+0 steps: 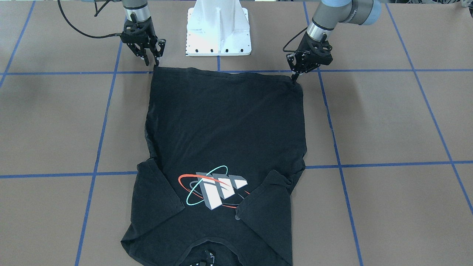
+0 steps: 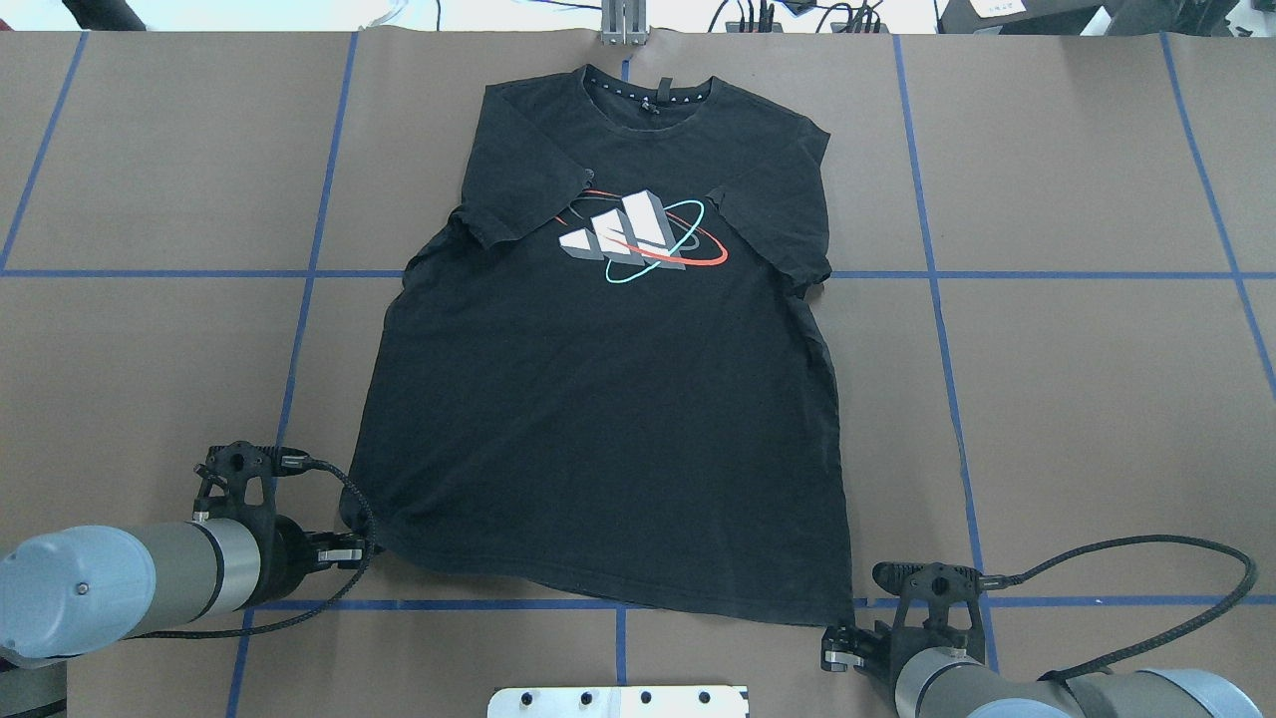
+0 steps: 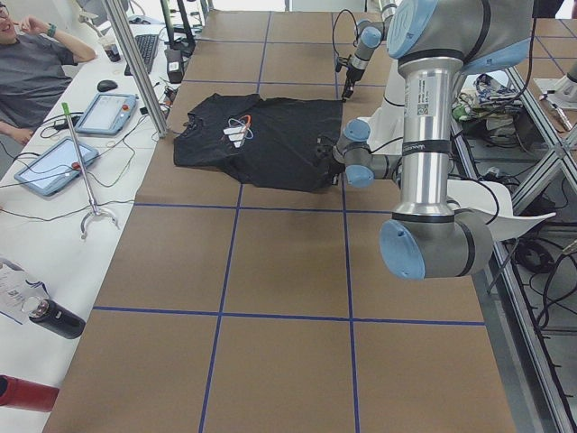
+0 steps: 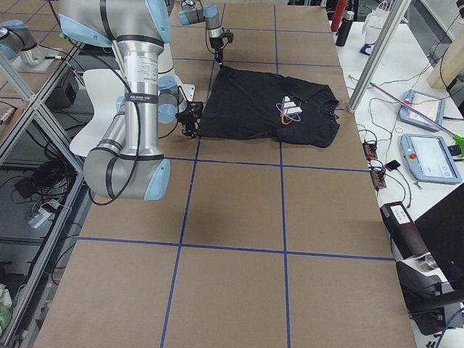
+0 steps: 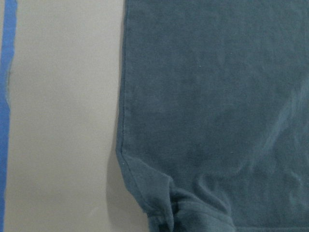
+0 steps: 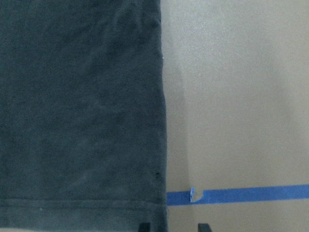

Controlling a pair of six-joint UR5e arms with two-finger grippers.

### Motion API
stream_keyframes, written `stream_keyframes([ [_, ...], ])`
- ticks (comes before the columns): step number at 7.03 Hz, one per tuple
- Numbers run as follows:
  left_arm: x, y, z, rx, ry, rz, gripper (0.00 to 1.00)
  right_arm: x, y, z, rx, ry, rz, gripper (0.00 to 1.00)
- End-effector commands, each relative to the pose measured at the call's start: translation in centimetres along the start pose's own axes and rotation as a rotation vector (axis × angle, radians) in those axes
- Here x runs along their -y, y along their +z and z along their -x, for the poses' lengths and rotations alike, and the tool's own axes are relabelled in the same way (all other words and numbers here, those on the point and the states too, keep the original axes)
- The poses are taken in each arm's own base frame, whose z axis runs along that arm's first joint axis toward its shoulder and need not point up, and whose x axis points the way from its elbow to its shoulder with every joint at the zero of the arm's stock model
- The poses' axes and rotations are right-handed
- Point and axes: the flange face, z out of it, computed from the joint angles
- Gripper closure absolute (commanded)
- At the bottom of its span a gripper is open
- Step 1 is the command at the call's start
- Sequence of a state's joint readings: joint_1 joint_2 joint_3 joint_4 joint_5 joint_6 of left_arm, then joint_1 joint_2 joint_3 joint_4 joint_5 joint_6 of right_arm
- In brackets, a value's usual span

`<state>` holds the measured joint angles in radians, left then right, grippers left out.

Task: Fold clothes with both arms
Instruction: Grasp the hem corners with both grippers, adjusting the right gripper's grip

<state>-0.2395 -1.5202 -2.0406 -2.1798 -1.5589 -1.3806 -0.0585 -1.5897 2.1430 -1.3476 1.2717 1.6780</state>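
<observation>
Brown worktop (image 1: 388,118) carries the T-shirt (image 1: 225,125), sleeves in, body unfolded; I see left fingers (image 1: 294,76) pinching its hem, right fingers (image 1: 147,59) apart.

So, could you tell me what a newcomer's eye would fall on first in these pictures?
The black T-shirt lies spread print-up across the middle of the brown table, its chest print of grey-white blocks ringed by orange and teal ellipses near the collar, at the far end. Next come the two grippers at the hem's corners: the left gripper seems pinched on its bunched corner, while the right gripper stands open at the other.
</observation>
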Motion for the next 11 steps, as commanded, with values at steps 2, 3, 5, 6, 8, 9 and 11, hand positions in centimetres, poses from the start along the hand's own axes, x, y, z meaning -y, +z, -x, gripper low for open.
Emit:
stream_keyframes([
  [2,0.1,0.0,0.1,0.001,-0.001,-0.003,1.00,-0.9,0.7,1.6,0.011,-0.004,0.009,0.59],
  [3,0.2,0.0,0.1,0.001,-0.002,-0.004,1.00,-0.7,0.6,1.7,0.013,-0.001,0.007,0.69],
  [5,0.2,0.0,0.1,0.001,-0.002,-0.004,1.00,0.9,0.4,1.3,0.000,0.015,-0.008,0.72],
  [6,0.2,0.0,0.1,0.001,-0.002,-0.004,1.00,1.0,0.1,1.1,-0.035,0.006,-0.011,0.71],
  [8,0.3,0.0,0.1,0.001,-0.003,-0.005,1.00,0.7,0.4,1.1,-0.044,-0.001,-0.008,0.68],
  [9,0.4,-0.1,0.2,0.002,-0.003,-0.006,1.00,0.4,0.5,1.2,-0.043,-0.004,-0.006,0.68],
  [11,0.6,-0.2,0.2,0.001,-0.003,-0.011,1.00,0.2,0.6,2.1,-0.031,-0.002,-0.005,0.69],
])
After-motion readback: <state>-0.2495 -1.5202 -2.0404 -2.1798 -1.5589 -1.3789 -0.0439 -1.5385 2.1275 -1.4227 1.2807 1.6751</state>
